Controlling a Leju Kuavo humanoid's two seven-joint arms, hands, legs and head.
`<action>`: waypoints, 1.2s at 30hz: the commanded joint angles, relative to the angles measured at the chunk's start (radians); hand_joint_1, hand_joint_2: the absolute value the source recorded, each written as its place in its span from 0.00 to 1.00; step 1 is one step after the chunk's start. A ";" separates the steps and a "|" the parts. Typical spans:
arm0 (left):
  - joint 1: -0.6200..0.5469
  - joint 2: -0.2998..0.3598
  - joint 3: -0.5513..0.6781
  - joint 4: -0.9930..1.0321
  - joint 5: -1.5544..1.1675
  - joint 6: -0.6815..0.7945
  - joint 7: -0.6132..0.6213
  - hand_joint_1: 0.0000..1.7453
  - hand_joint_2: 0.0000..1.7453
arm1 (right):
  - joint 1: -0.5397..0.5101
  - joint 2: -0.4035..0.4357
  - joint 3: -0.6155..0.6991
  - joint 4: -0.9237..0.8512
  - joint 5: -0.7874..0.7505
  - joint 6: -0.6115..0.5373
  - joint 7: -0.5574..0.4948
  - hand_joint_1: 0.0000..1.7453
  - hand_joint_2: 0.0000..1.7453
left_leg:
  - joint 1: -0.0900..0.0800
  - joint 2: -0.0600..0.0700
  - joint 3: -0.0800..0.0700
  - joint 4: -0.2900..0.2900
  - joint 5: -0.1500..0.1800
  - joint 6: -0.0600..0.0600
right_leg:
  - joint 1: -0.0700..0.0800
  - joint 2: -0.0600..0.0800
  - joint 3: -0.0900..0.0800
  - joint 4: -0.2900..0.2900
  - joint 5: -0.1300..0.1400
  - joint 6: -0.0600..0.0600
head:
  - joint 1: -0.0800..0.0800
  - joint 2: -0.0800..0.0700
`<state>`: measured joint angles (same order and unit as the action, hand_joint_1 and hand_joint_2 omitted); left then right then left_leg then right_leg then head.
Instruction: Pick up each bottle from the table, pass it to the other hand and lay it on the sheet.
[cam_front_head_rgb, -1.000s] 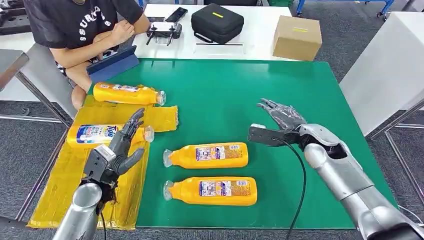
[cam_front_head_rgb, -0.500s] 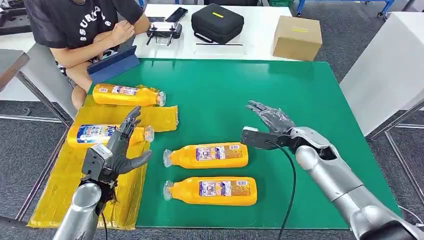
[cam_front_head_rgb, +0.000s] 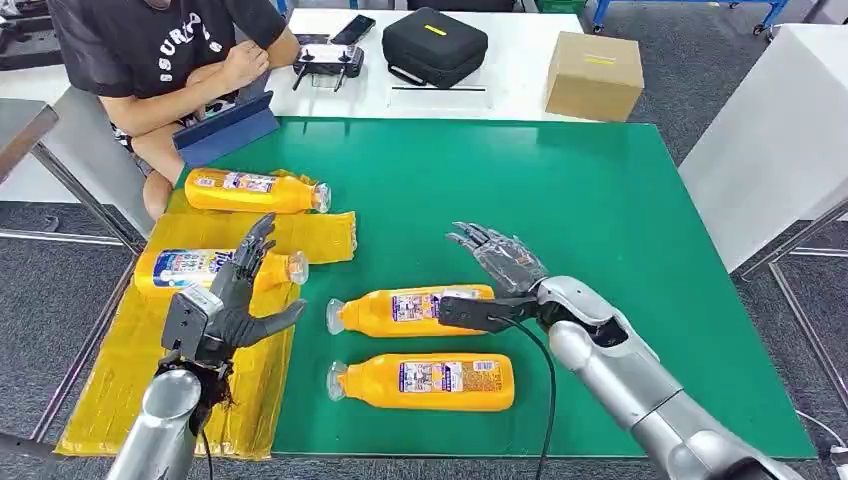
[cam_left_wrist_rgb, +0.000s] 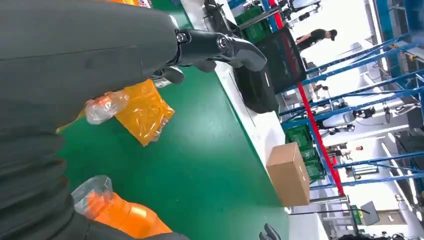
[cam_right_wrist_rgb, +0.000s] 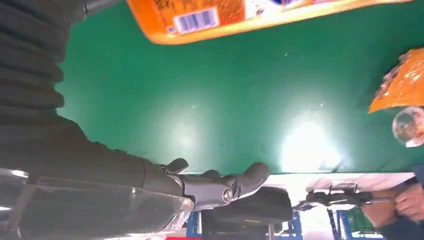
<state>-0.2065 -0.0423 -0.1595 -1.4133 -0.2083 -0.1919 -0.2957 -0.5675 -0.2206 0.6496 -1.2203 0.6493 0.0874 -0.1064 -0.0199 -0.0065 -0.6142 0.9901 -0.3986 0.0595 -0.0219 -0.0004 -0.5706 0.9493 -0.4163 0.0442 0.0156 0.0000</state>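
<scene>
Two orange bottles lie on the green mat: one in the middle (cam_front_head_rgb: 415, 310) and one nearer the front edge (cam_front_head_rgb: 425, 381). Two more lie on the yellow sheet (cam_front_head_rgb: 130, 370): a far one (cam_front_head_rgb: 255, 189) and a near one (cam_front_head_rgb: 195, 268). My right hand (cam_front_head_rgb: 497, 262) hovers open, fingers spread, over the base end of the middle bottle (cam_right_wrist_rgb: 260, 17), not touching it. My left hand (cam_front_head_rgb: 232, 295) is open above the sheet, just in front of the near sheet bottle, whose clear cap (cam_left_wrist_rgb: 102, 107) appears in the left wrist view.
A person (cam_front_head_rgb: 170, 60) sits at the far left corner of the table. Behind the mat, a white table holds a black case (cam_front_head_rgb: 434, 45), a cardboard box (cam_front_head_rgb: 594, 75) and a controller (cam_front_head_rgb: 328, 62). A blue tablet (cam_front_head_rgb: 226, 128) leans at the mat's far left edge.
My right hand has swung left and nearer, from open mat to over the middle bottle's base end. My left hand has barely shifted above the sheet.
</scene>
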 joint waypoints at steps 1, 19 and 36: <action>-0.002 -0.007 0.038 0.000 0.010 0.002 0.014 0.00 1.00 | -0.078 0.061 0.115 0.126 0.033 -0.013 0.026 0.00 1.00 | 0.001 0.003 0.004 0.000 -0.002 -0.004 | 0.001 0.003 0.003 0.000 -0.001 -0.002 | 0.000 0.000; -0.012 -0.017 0.049 -0.007 0.006 0.002 0.031 0.00 1.00 | -0.125 0.097 0.161 0.244 0.076 -0.023 0.067 0.00 1.00 | 0.001 0.001 0.004 0.000 -0.002 -0.004 | 0.001 0.001 0.003 0.000 -0.001 -0.002 | 0.000 0.000; -0.030 -0.025 0.067 0.022 0.000 -0.004 0.038 0.00 1.00 | -0.177 0.177 0.240 0.448 0.050 0.002 0.055 0.00 1.00 | 0.001 0.002 0.004 0.000 -0.001 -0.005 | 0.001 0.002 0.003 0.000 -0.001 -0.003 | 0.000 0.000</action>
<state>-0.1980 -0.0641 -0.1236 -1.4435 -0.2060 -0.1904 -0.2628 -0.6749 -0.0870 0.7973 -0.9247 0.7160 0.0721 -0.0496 -0.0199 -0.0062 -0.6136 0.9902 -0.3981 0.0588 -0.0218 -0.0002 -0.5704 0.9494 -0.4161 0.0440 0.0156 0.0000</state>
